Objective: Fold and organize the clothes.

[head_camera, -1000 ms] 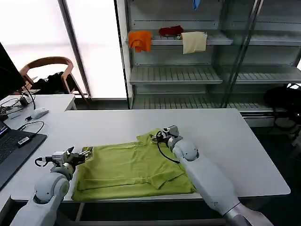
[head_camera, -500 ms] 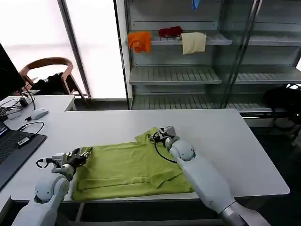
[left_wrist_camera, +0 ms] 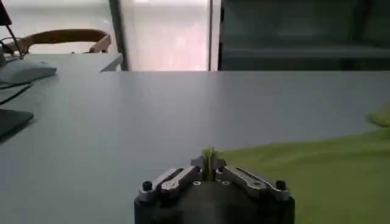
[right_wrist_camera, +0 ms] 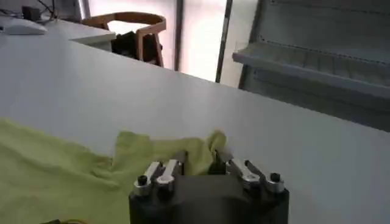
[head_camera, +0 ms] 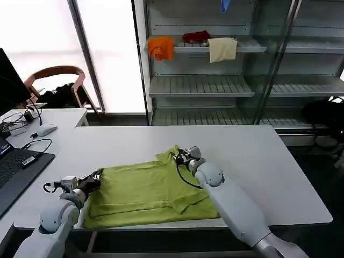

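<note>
The lime yellow-green T-shirt (head_camera: 145, 191) lies spread flat on the white table (head_camera: 269, 161), near its front edge. At the shirt's left edge my left gripper (head_camera: 97, 177) is shut on a thin fold of the fabric; the left wrist view shows that green fold pinched in the left gripper (left_wrist_camera: 209, 163). My right gripper (head_camera: 180, 155) sits at the shirt's far right corner. In the right wrist view the right gripper (right_wrist_camera: 200, 163) holds a bunched piece of T-shirt (right_wrist_camera: 152, 152) between its fingers.
A laptop (head_camera: 16, 166), cables and a mouse (head_camera: 45, 129) occupy the table's left side. Behind the table stands a shelf unit with an orange cloth (head_camera: 160, 47), a dark red cloth (head_camera: 195, 36) and a cream cloth (head_camera: 222, 48). The table's right half is bare.
Both grippers have closed on the shirt. The right gripper has edged slightly left and nearer, and the left gripper slightly right, so the shirt has barely shifted.
</note>
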Controlling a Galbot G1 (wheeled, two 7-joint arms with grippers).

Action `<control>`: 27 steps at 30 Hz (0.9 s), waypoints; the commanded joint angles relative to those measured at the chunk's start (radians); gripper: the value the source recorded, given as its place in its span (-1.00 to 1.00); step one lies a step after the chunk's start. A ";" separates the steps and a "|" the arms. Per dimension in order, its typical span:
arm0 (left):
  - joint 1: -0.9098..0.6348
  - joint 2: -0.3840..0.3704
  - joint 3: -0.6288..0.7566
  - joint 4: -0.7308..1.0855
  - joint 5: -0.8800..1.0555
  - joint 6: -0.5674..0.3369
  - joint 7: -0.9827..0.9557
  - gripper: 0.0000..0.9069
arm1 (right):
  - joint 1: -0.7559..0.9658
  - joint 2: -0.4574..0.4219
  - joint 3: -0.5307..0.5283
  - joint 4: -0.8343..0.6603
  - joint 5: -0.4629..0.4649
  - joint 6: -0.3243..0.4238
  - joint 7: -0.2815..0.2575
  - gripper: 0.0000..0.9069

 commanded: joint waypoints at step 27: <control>0.124 0.078 -0.048 -0.189 -0.035 -0.223 -0.016 -0.98 | -0.141 -0.168 0.006 0.438 0.134 0.085 0.110 -1.00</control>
